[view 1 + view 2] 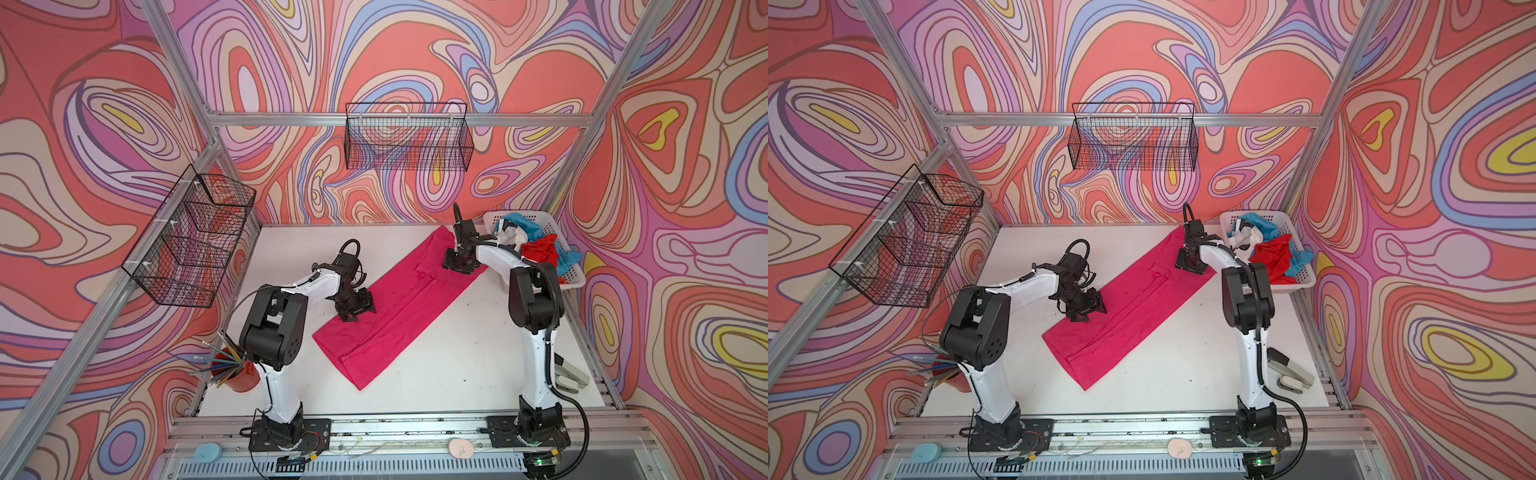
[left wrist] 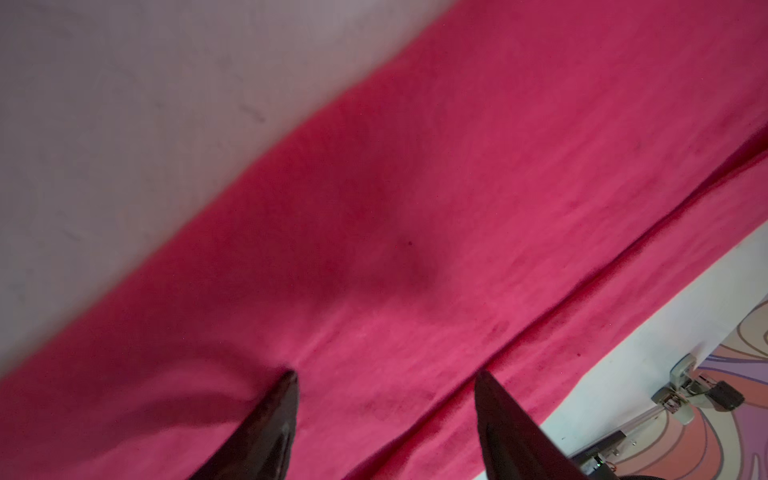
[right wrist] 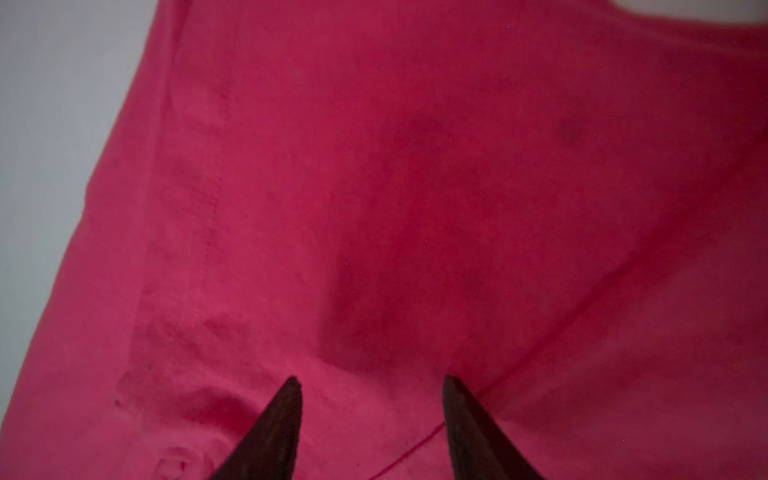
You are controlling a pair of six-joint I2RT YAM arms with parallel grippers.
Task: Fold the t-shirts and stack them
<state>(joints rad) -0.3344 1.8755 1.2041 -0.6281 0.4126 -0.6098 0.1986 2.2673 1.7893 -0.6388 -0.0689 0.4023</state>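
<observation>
A magenta-pink t-shirt (image 1: 399, 307) (image 1: 1129, 307) lies folded into a long strip, slanting across the white table. My left gripper (image 1: 361, 311) (image 1: 1088, 309) is over the strip's near-left part, jaws open and nothing between them; its wrist view shows both fingers over pink cloth (image 2: 457, 208) beside a lengthwise fold edge. My right gripper (image 1: 457, 266) (image 1: 1190, 264) stands open over the far right end, with only pink cloth (image 3: 415, 166) beneath. Red (image 1: 538, 251), teal-blue (image 1: 517, 222) and white (image 1: 509, 237) t-shirts lie crumpled in the white slotted basket (image 1: 575, 278).
The basket stands at the table's far right corner, close behind the right arm. A red cup of pencils (image 1: 239, 372) stands at the left edge by the left arm's base. A grey stapler-like object (image 1: 571, 376) lies near right. Black wire baskets (image 1: 191, 237) (image 1: 409, 139) hang on the walls.
</observation>
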